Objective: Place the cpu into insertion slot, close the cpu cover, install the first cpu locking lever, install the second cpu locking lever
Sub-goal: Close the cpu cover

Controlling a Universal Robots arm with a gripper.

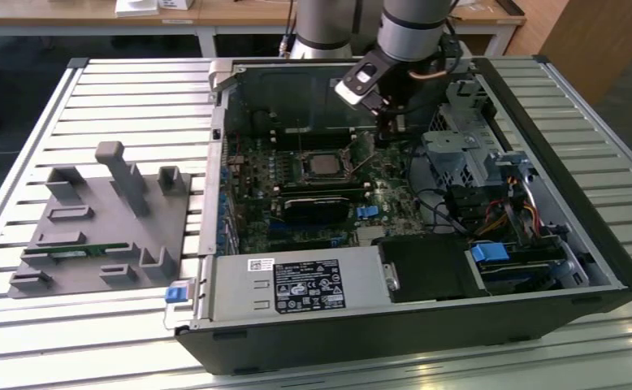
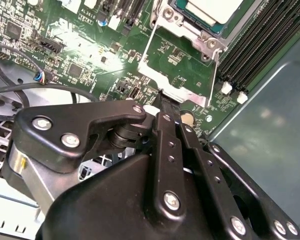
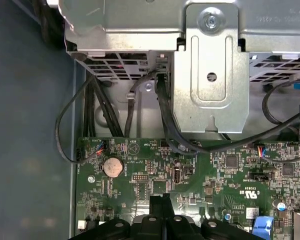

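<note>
The cpu (image 1: 322, 166) lies flat in its socket on the green motherboard; its silver top (image 2: 210, 9) also shows in the second wrist view. The cpu cover (image 2: 175, 85), a thin silver frame, stands tilted up from the socket's edge, and the board shows through its open middle. My gripper (image 1: 390, 122) hangs inside the case just beyond the socket. Its black fingers are pressed together, and the gripper (image 2: 162, 97) tips touch the cover's free edge. In the first wrist view the gripper (image 3: 160, 199) points at the board. I cannot tell the locking levers apart from the frame's thin sides.
The open computer case (image 1: 576, 244) lies on a slatted table. A metal drive cage (image 3: 210, 75) with black cables stands close to the gripper. A black module (image 1: 316, 207) sits below the socket, and the power supply (image 1: 294, 284) at the front. A grey fixture (image 1: 99, 219) stands at the exterior view's left.
</note>
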